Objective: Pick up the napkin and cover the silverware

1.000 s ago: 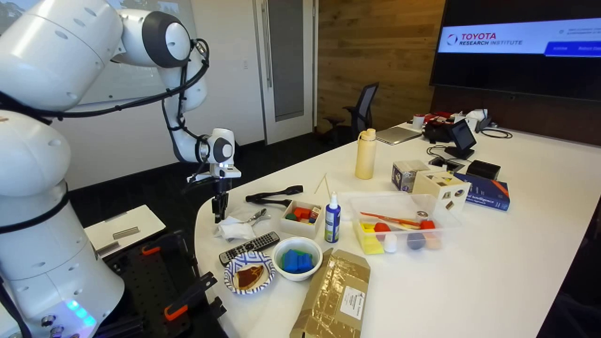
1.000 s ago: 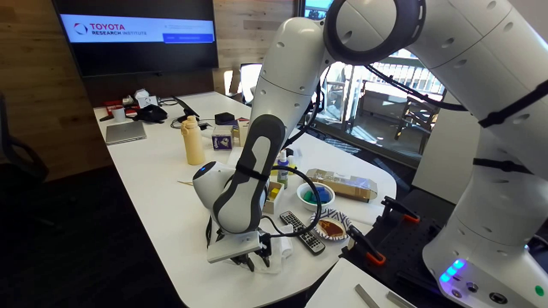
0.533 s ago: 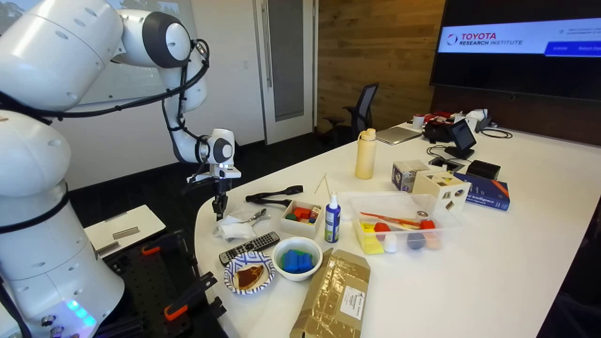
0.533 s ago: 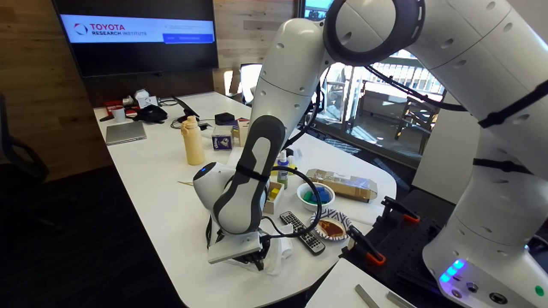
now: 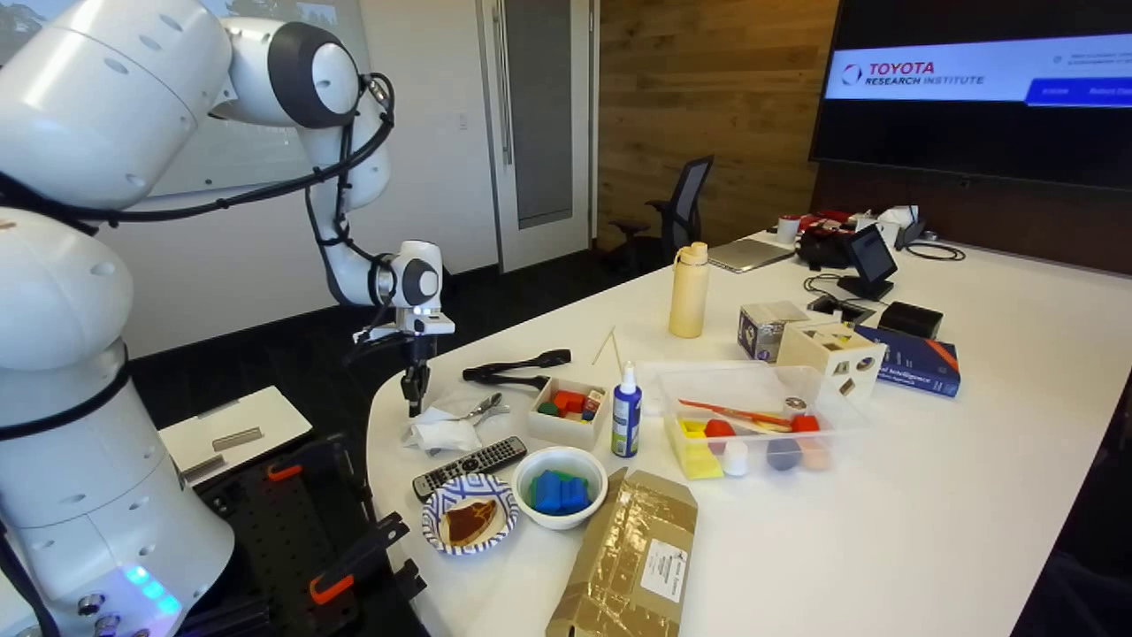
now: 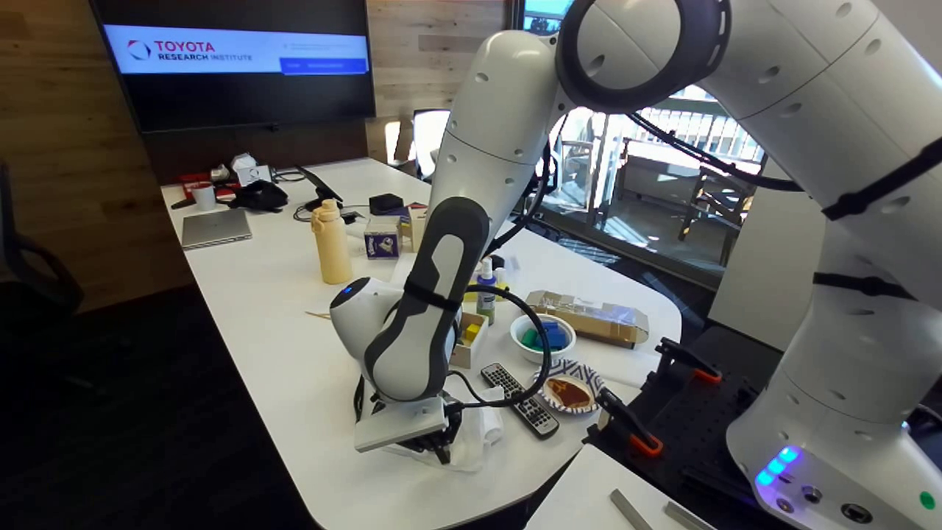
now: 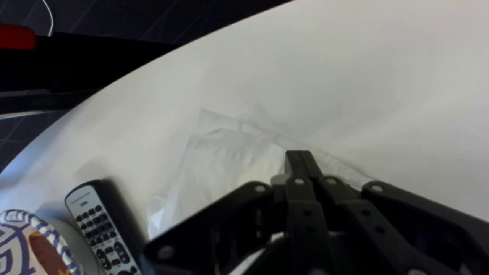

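The white, thin, crumpled napkin (image 5: 445, 433) lies near the table's rounded corner; it also shows in the other views (image 6: 471, 445) (image 7: 225, 164). Shiny grey silverware (image 5: 485, 406) rests against the napkin's far side in an exterior view; the arm hides it elsewhere, and the wrist view does not show it. My gripper (image 7: 298, 152) points down at the napkin's edge, its fingertips pressed together. No fold of napkin can be seen between them. In both exterior views the gripper (image 5: 415, 410) (image 6: 443, 458) is low, at the napkin's side away from the remote.
A remote (image 5: 469, 467) lies beside the napkin, then a patterned paper bowl (image 5: 432, 516) and a white bowl (image 5: 559, 522) of blocks. Behind are black tongs (image 5: 555, 358), a small box (image 5: 562, 432) and a spray bottle (image 5: 626, 420). The table edge (image 7: 160, 63) curves close by.
A second ago the fingers stood apart over the napkin; by half a second ago they had come together. The arm has barely moved, and the napkin looks much the same.
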